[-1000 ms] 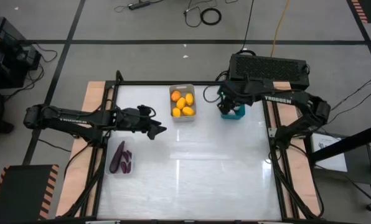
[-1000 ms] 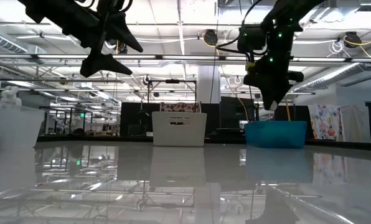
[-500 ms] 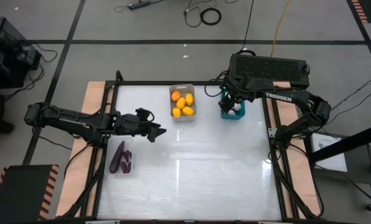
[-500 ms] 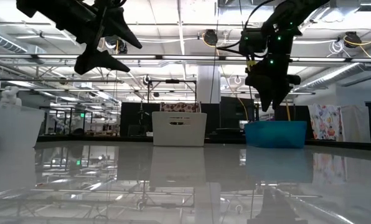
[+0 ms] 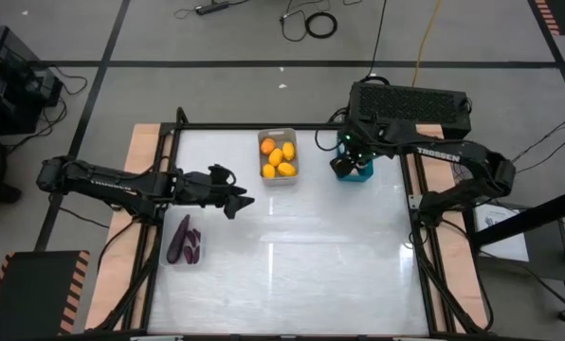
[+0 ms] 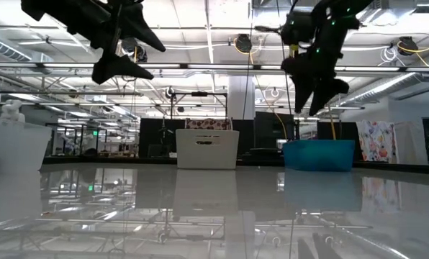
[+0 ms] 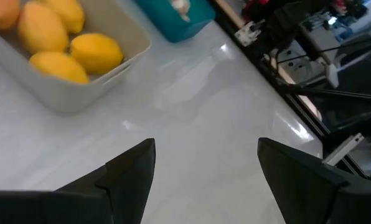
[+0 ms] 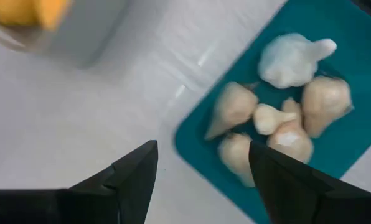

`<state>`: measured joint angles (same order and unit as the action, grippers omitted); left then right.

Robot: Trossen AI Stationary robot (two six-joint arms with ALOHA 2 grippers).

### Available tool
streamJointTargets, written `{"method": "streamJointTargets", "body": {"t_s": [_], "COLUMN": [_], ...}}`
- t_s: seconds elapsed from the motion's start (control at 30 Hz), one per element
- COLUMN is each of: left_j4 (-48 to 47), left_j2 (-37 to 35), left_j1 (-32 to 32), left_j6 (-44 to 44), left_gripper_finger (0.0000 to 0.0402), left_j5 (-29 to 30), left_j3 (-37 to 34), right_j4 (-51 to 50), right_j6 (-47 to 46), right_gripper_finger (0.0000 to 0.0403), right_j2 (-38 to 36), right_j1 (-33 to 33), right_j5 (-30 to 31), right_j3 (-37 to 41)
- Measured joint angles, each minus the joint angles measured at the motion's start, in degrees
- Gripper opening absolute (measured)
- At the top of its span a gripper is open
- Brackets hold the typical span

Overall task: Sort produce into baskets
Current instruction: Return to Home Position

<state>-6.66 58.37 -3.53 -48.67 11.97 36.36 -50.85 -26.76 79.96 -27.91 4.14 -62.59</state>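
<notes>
The right gripper (image 8: 202, 152) hangs above the teal-blue rectangular plastic bin (image 6: 319, 155) at the far right of the glossy white table (image 5: 292, 256), its two dark fingers spread apart and holding nothing. Whitish-cream garlic bulbs (image 8: 269, 117) lie clustered inside that bin. The left gripper (image 7: 205, 146) hovers over the left part of the table, likewise spread wide and empty. At the far middle stands the light grey rectangular bin (image 7: 73, 98), holding yellow and orange rounded fruits (image 5: 279, 158). The clear see-through bin (image 5: 183, 262) sits nearer, at the left edge, with dark purple elongated eggplants (image 5: 178, 239) inside.
</notes>
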Motion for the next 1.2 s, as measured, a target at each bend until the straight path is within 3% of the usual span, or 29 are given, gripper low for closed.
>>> {"method": "streamJointTargets", "body": {"t_s": [0.4,0.73,1.2], "left_j4": [7.7,9.3,8.8], "left_j2": [-0.4,-6.2,-17.5], "left_j1": [3.4,6.3,7.6], "left_j6": [13.3,22.1,25.1], "left_gripper_finger": [0.0287,0.0287,0.0287], "left_j5": [-4.4,-4.7,-4.7], "left_j3": [0.1,1.0,2.7], "right_j4": [1.0,6.1,31.6], "right_j6": [-9.5,-16.7,-5.6], "right_gripper_finger": [0.0244,0.0244,0.0244], "right_j2": [-9.1,-13.0,-16.9], "right_j1": [12.2,22.8,28.8], "right_j5": [0.0,0.0,0.0], "right_j3": [0.0,0.0,0.0]}}
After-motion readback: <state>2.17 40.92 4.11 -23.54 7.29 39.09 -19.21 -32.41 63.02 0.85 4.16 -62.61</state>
